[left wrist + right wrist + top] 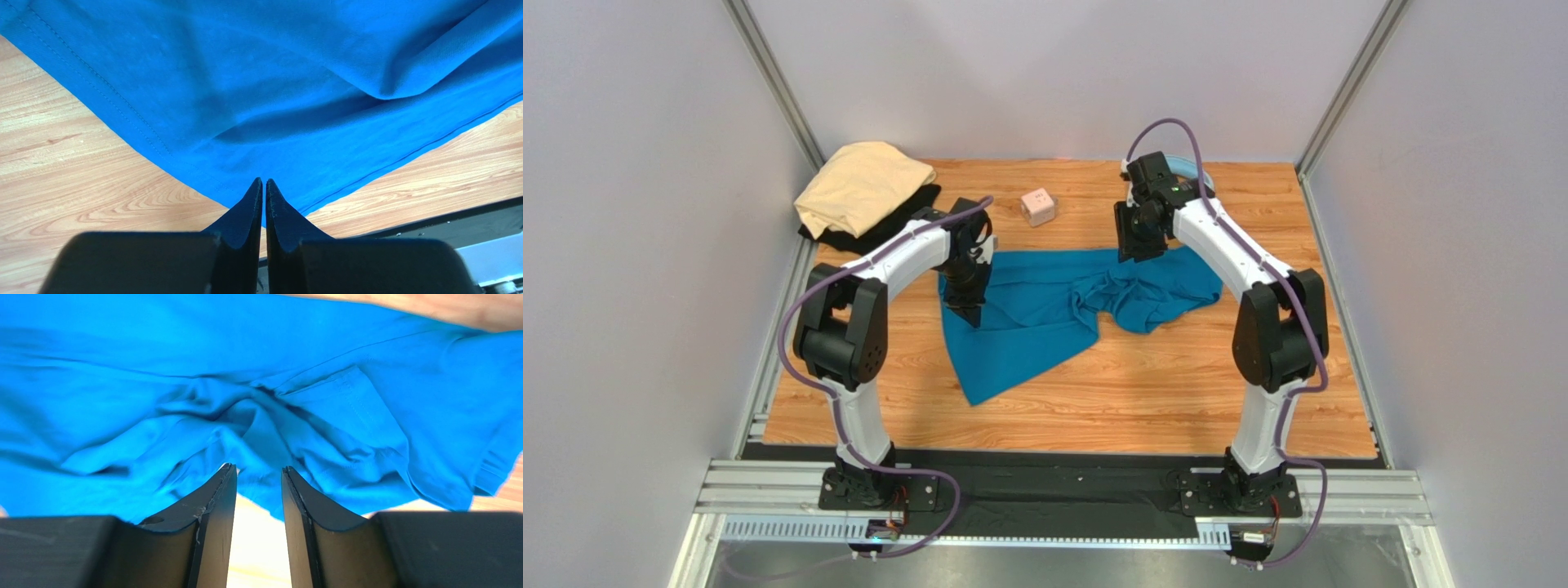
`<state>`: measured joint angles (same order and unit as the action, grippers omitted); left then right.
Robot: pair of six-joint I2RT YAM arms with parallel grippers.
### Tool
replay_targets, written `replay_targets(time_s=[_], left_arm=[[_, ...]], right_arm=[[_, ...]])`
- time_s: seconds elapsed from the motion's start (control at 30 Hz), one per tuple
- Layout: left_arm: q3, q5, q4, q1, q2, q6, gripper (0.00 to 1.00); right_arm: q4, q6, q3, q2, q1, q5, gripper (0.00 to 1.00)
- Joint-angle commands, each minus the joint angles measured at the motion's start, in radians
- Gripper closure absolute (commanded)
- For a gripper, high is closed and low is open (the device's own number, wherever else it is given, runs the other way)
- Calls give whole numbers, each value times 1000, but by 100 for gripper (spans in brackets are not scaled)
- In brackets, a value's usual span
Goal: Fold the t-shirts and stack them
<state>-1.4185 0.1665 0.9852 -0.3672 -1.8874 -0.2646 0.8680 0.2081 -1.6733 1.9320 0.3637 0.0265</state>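
Looking from the left, we see the pale tan t-shirt [857,184] on the black t-shirt [901,223], behind our left gripper [264,184], which is shut and empty above the teal-blue t-shirt [276,92]. Our right gripper [259,471] hangs over its crumpled part, jaws partly apart, holding nothing.

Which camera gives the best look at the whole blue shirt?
The top camera: it shows the whole blue shirt lying crumpled on the table. The left wrist view shows only a smooth hemmed edge; the right wrist view shows only bunched folds up close.
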Motion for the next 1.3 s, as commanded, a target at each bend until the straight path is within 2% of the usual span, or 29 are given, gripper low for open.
replay_targets(time_s=[0.0, 0.17, 0.2, 0.27, 0.33, 0.67, 0.9, 1.27], left_arm=[[-33, -7, 32, -15, -10, -21, 90], [-30, -16, 30, -18, -9, -21, 90], [-25, -13, 27, -18, -7, -24, 90], [-2, -6, 11, -21, -6, -27, 90], [18, 4, 0, -25, -4, -32, 90], [78, 10, -52, -33, 27, -32, 90], [89, 16, -60, -33, 16, -38, 90], [82, -2, -46, -33, 17, -21, 90]], right_arm=[[-9, -12, -3, -68, 18, 41, 64], [46, -13, -17, -97, 52, 99, 62], [55, -18, -22, -97, 55, 111, 57], [95, -19, -46, -75, 75, 128, 56], [121, -19, -58, -54, 95, 92, 51], [192, 20, -155, 71, 150, 70, 51], [203, -4, -115, 78, 150, 21, 53], [212, 46, -132, 123, 150, 61, 52]])
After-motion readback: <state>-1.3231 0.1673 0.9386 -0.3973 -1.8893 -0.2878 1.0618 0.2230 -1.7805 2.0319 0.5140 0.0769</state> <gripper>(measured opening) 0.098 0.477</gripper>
